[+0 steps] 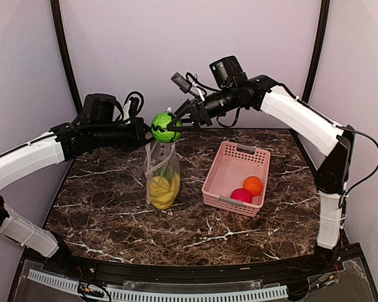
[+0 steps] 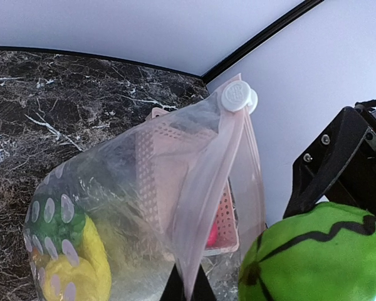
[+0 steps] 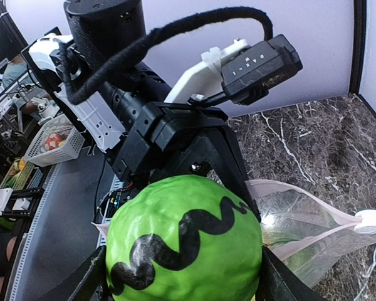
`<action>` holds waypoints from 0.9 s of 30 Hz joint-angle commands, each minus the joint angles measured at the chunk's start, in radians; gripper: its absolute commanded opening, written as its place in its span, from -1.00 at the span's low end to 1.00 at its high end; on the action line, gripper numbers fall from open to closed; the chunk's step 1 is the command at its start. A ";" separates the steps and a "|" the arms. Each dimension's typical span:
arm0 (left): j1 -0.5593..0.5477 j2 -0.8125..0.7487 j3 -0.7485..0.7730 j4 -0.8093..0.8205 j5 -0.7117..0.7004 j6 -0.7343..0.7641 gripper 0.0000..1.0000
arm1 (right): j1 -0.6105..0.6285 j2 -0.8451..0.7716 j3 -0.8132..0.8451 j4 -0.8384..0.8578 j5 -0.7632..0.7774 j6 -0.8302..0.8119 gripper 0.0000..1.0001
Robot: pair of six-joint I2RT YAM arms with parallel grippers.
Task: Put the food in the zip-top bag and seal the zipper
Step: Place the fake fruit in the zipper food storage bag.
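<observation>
The zip-top bag (image 1: 162, 179) stands upright on the marble table, and my left gripper (image 1: 148, 136) is shut on its top edge. In the left wrist view the bag (image 2: 131, 200) hangs from my left gripper (image 2: 189, 292), its pinkish zipper (image 2: 208, 182) ending in a white slider (image 2: 236, 97). Yellow and green food (image 2: 75, 266) lies at the bottom. My right gripper (image 1: 171, 128) is shut on a green ball with black wavy stripes (image 1: 166, 127), right above the bag's mouth. From the right wrist, the ball (image 3: 185, 238) fills the jaws of the right gripper (image 3: 185, 279); the bag (image 3: 307, 235) lies below.
A pink lattice basket (image 1: 230, 165) sits right of the bag, holding an orange (image 1: 253, 185) and a red-pink ball (image 1: 242, 195). The left gripper's black body (image 3: 175, 135) is close to the left of the green ball. Purple walls close the back and sides.
</observation>
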 commanded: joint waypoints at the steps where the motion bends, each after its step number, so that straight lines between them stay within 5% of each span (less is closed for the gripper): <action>1: 0.005 -0.017 0.027 0.026 0.015 -0.007 -0.99 | 0.028 0.025 -0.014 -0.021 0.081 -0.012 0.22; 17: 0.005 -0.033 0.011 0.085 -0.040 -0.038 -0.99 | 0.135 -0.012 -0.076 -0.121 0.541 -0.155 0.25; 22: 0.006 -0.010 0.018 0.099 -0.008 -0.061 -0.99 | 0.166 0.015 -0.022 -0.121 0.619 -0.172 0.34; 27: 0.006 -0.005 0.004 0.097 -0.001 -0.066 -0.99 | 0.170 0.021 0.056 -0.101 0.605 -0.160 0.64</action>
